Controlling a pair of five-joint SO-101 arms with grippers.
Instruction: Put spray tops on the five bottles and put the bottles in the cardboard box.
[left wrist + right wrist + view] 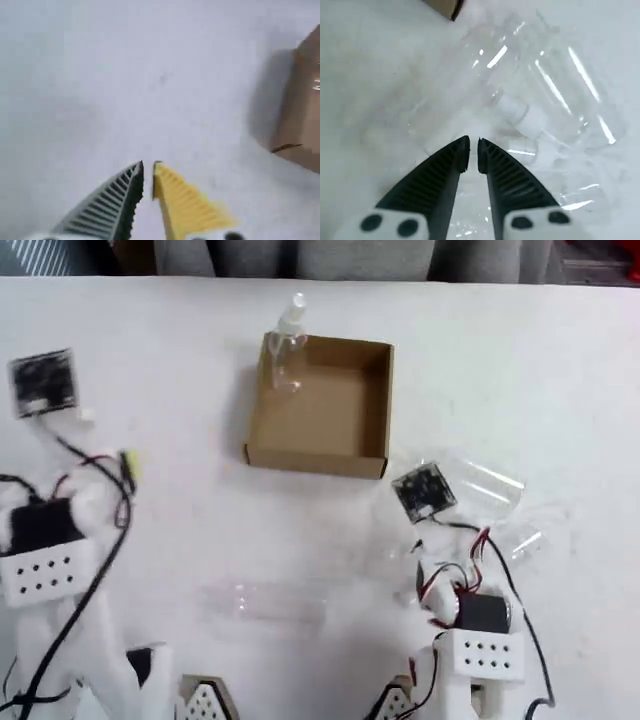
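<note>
Cardboard box (322, 408) holds, we judge, one capped bottle (288, 352) in a far corner, so four remain, the loose bottles (555, 95) lying on the table (180, 360) by our right gripper (473, 150), which like the left gripper (148, 175) is pinched nearly closed, empty.

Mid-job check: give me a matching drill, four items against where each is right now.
1 clear spray-topped plastic bottle
2 clear plastic bottle near the arm bases
3 grey-and-yellow left hand
4 black right hand

a above a heap of clear bottles
b upright inside the brown cardboard box
c lying on the white table
d above bare table beside the box

Pairs: 1-b, 2-c, 3-d, 4-a
</note>
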